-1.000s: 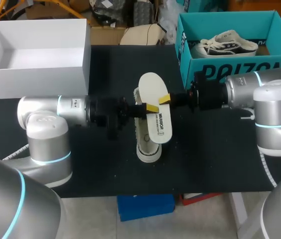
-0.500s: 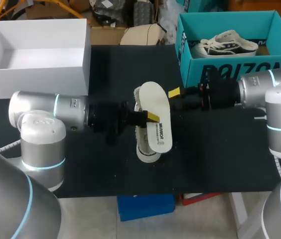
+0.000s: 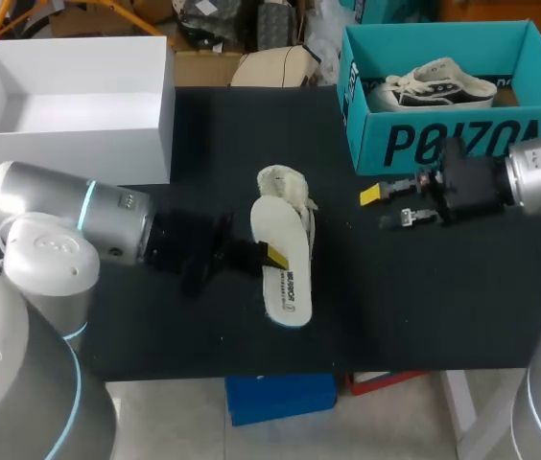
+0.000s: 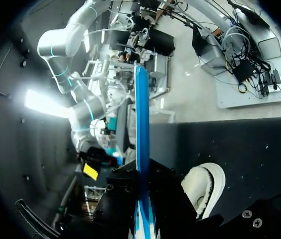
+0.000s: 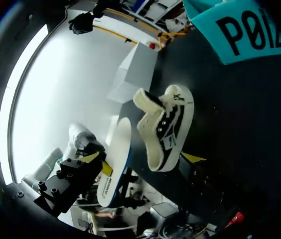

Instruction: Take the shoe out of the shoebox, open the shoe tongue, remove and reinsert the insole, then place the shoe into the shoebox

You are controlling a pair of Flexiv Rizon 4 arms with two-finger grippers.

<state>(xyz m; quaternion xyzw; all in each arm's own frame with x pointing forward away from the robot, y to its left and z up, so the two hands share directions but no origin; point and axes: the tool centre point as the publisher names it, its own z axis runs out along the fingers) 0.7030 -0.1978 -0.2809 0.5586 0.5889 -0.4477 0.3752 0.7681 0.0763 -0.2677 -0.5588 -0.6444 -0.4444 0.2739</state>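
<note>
Over the shoe (image 3: 282, 184) is where this could go sideways. The insole (image 3: 285, 264) is held face-up in the air above it, and only the left pincer (image 3: 272, 255) has it, pinching one long edge. With a grip that thin, I reckon the insole could swivel or slip out as soon as its end gets pushed into the opening. It stays flat and straight, but it might snag on the shoe's collar instead of sliding in. Nothing is holding the shoe, which sits loose on the counter (image 3: 395, 297), so a push could just shove it along or roll it. I can't tell how far open the tongue is.

Pose-wise, the left arm comes in low from left of the shoe, with its fingers clamped on the insole about mid-length. The right pincer (image 3: 386, 206) is well off to the shoe's right, spread and empty, fingers pointing back at the shoe. The shoebox (image 3: 443, 144) is beyond the shoe, on that same right side.
</note>
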